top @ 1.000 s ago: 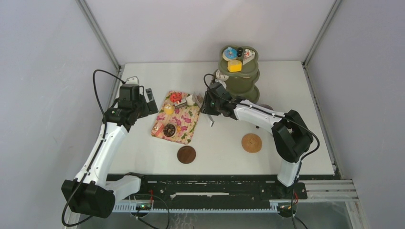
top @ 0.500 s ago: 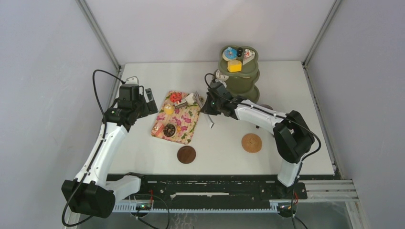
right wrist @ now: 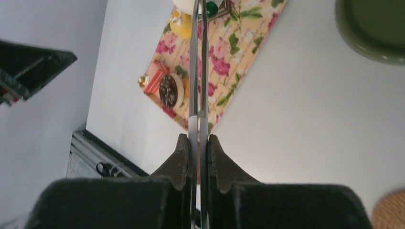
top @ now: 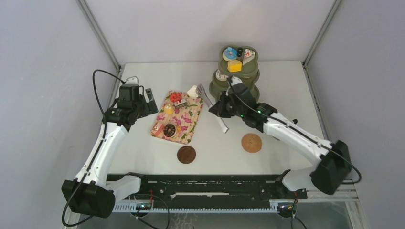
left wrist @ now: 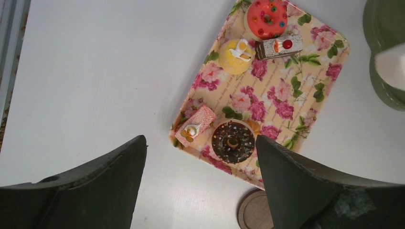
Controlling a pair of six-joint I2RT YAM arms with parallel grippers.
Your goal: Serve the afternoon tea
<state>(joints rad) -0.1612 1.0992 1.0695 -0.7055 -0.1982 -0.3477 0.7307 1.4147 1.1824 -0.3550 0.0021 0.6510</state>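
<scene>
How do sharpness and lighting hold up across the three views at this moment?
Top external: even, soft light, crisp except for the blurred, moving right arm, only faint shadows. Left wrist: the floral tray is sharp and well lit, while the left hand shows only as dark, underexposed shapes. Right wrist: the right hand is equally dark around the tongs, and the tray beyond looks slightly soft.
</scene>
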